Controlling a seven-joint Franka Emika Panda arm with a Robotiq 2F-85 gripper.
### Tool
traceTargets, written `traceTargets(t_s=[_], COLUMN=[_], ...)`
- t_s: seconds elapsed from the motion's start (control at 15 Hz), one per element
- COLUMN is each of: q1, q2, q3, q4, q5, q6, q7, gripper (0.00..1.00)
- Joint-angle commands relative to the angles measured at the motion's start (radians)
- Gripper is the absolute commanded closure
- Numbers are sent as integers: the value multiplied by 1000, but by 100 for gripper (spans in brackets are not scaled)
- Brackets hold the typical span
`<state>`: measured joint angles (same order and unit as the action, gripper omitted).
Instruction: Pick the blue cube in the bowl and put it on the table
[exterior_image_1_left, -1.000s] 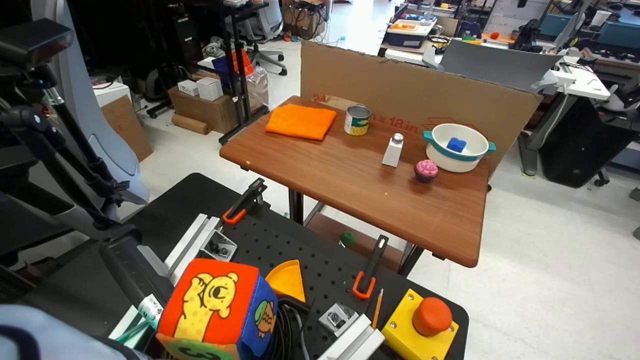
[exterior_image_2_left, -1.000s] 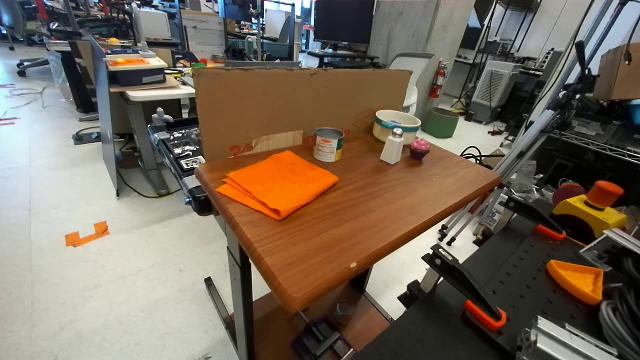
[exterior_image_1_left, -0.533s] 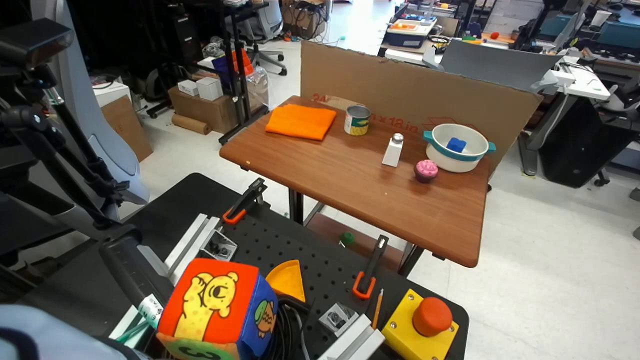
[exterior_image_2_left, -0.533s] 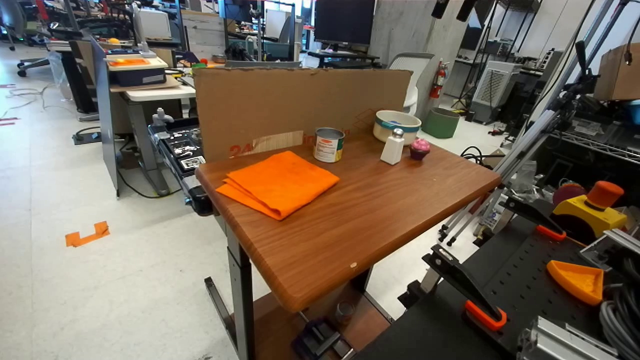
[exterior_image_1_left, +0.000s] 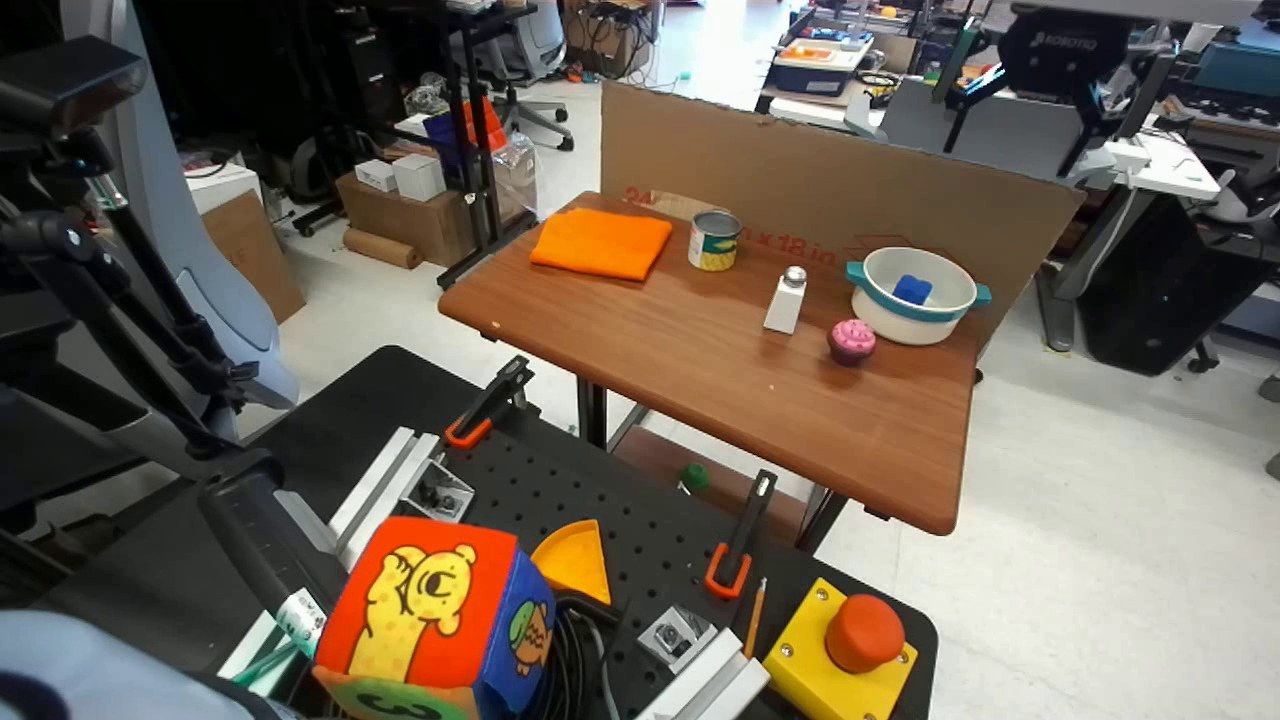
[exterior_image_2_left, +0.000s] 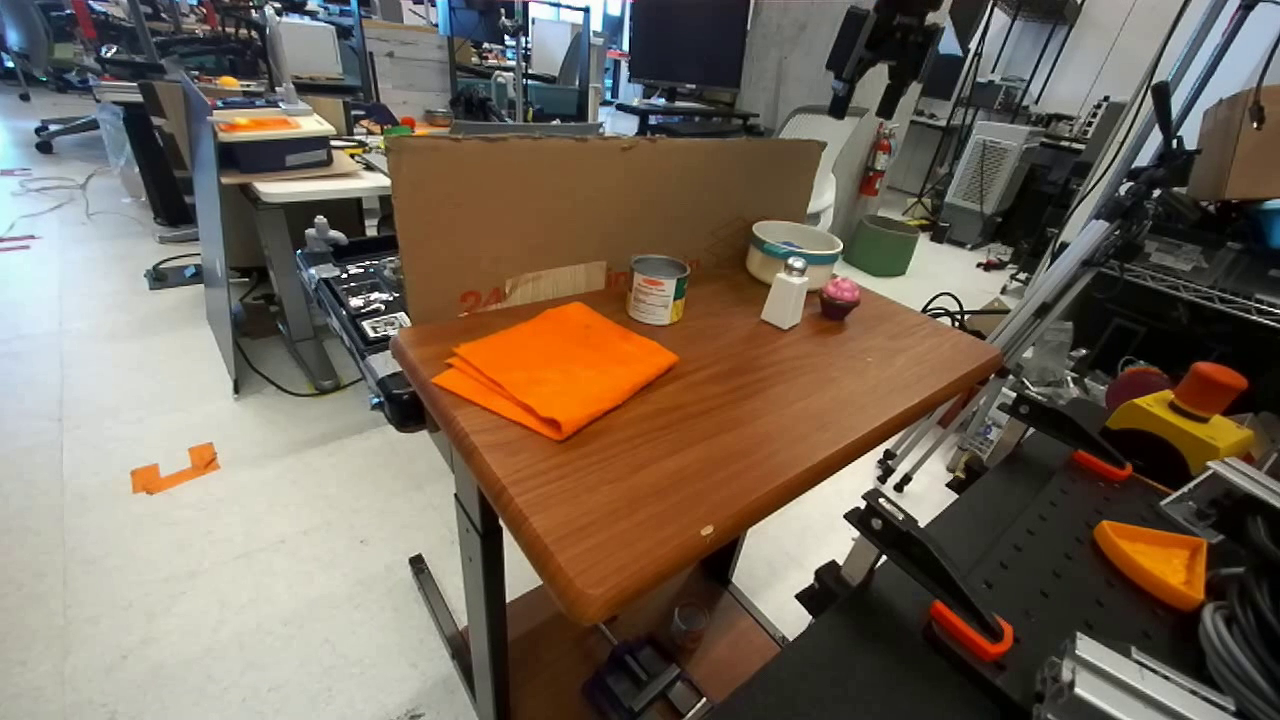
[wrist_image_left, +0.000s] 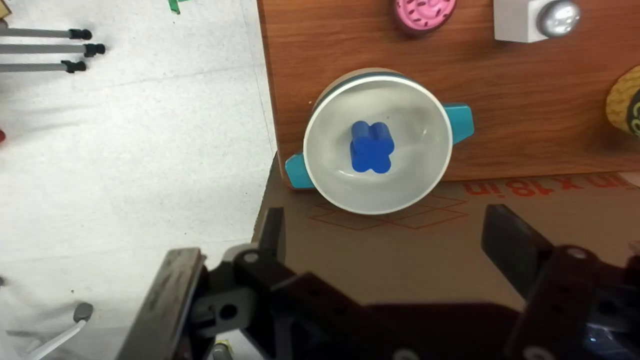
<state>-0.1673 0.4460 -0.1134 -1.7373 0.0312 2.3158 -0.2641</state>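
One blue cube (wrist_image_left: 371, 149), inside the bowl (wrist_image_left: 417, 157), near its middle in the wrist view; reads as a four-lobed block from there; in an exterior view just a sliver of its blue shows over the rim. Bowl stands upright on the table (exterior_image_1_left: 690, 345); white inside, teal band, two teal handles; sits at a table corner by the cardboard panel (exterior_image_1_left: 800, 180); can't tell whether bowl and panel touch.

Gripper (exterior_image_2_left: 864, 106): released, fingers (wrist_image_left: 272, 235) spread wide; hangs high over that end of the setup, well apart from bowl and cube; visible in both exterior views plus wrist.

Outward from the bowl: pink-topped cupcake (exterior_image_1_left: 851, 342) just beside it; white shaker (exterior_image_1_left: 786, 303) with metal cap, near the cupcake; then the can (exterior_image_1_left: 714, 243), upright, on the panel side; then the folded orange cloth (exterior_image_2_left: 560, 370), flat at the opposite end of the table.

Off the table: black cart (exterior_image_1_left: 600, 500) alongside; on it two clamps (exterior_image_1_left: 748, 525), a soft toy block (exterior_image_1_left: 430, 610) with a yellow bear on its red face, an orange wedge (exterior_image_1_left: 575, 562), a pencil (exterior_image_1_left: 755, 620); also a yellow box (exterior_image_1_left: 800, 668) topped by a red button (exterior_image_1_left: 865, 633).
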Motion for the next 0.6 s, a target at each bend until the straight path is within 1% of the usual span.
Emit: traceTargets(t_s=[0.0,0.33,0.53], q1=[-12,-9,-13], q2=[106,211,270], q3=[18,26,31], q4=[101,189,269], q5=[-17,-22,-13], q6=[-55,-88,-139], q7=[13,38,56], gripper=[0,0,0])
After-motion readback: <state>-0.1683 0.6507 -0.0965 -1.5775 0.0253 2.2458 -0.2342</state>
